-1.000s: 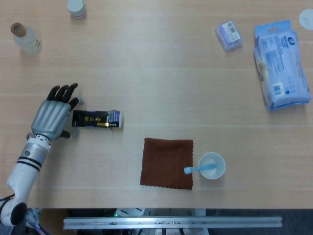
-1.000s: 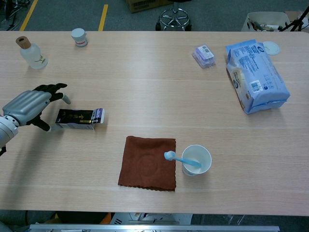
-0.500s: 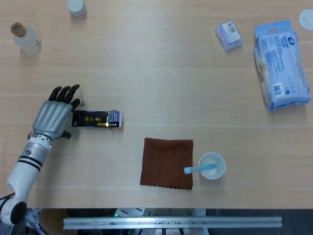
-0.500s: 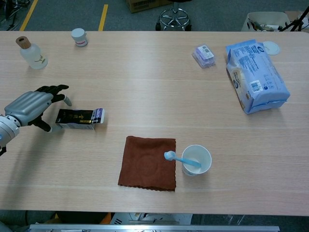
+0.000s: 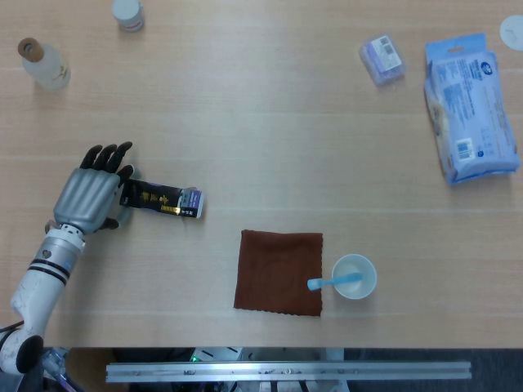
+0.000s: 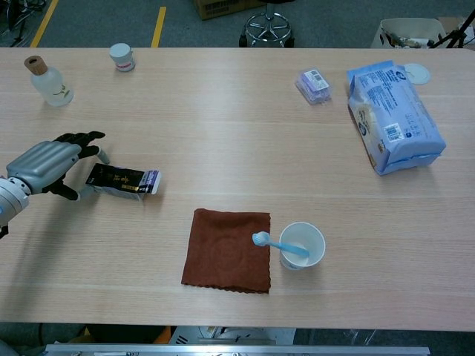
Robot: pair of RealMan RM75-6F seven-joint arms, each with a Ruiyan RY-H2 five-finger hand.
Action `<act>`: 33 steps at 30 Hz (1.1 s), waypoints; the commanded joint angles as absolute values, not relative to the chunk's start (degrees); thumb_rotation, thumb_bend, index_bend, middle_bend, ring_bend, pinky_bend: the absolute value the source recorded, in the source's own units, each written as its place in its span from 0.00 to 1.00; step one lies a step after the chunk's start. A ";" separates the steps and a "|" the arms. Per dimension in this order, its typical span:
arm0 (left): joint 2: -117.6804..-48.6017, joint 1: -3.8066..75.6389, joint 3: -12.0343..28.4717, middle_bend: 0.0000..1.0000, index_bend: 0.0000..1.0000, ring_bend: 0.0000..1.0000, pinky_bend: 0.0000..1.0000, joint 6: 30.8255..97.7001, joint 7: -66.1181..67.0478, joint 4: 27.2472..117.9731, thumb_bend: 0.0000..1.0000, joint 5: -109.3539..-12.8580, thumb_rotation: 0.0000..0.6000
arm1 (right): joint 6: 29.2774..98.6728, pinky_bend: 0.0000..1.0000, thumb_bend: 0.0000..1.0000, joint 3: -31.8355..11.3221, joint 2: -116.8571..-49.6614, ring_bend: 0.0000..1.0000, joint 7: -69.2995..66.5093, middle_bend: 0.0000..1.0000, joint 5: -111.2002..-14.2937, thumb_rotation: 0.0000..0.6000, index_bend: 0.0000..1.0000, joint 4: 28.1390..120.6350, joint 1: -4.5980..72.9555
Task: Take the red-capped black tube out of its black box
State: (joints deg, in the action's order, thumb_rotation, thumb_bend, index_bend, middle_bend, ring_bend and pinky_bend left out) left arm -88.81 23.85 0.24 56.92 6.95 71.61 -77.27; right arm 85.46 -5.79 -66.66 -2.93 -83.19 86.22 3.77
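Observation:
The black box (image 5: pixel 159 199) with gold print lies slanted on the table at the left, its pale open flap (image 5: pixel 192 201) pointing right. The chest view shows the black box (image 6: pixel 122 180) too. The red-capped black tube is hidden; I see none of it. My left hand (image 5: pixel 88 194) has its palm beside the box's left end, with the dark fingers (image 5: pixel 106 157) reaching past it and the thumb under it, pinching that end. The chest view shows my left hand (image 6: pixel 44 165) at the far left edge. My right hand is in neither view.
A brown cloth (image 5: pixel 279 271) lies near the front edge, with a white cup (image 5: pixel 354 276) holding a blue toothbrush beside it. A glass bottle (image 5: pixel 42 64) and a small jar (image 5: pixel 127 13) stand at the back left. A blue wipes pack (image 5: pixel 470 106) and a small purple packet (image 5: pixel 382 58) lie at the back right.
The box has turned: its left end swung away from me beside the hand and its flap end came slightly nearer. The left hand itself barely shifted.

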 commanded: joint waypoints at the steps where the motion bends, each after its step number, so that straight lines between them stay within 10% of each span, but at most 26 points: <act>1: -88.80 23.83 0.21 0.00 0.30 0.00 0.04 56.93 6.97 71.59 0.33 -77.23 1.00 | 85.46 0.31 0.25 -5.80 -66.66 0.08 -2.95 0.13 -83.17 1.00 0.13 86.21 3.76; 33: -79.59 22.08 -0.37 0.00 0.43 0.00 0.04 67.25 25.51 83.92 0.33 -80.59 1.00 | 85.46 0.31 0.25 -5.85 -66.65 0.08 -3.00 0.13 -83.74 1.00 0.13 86.62 4.08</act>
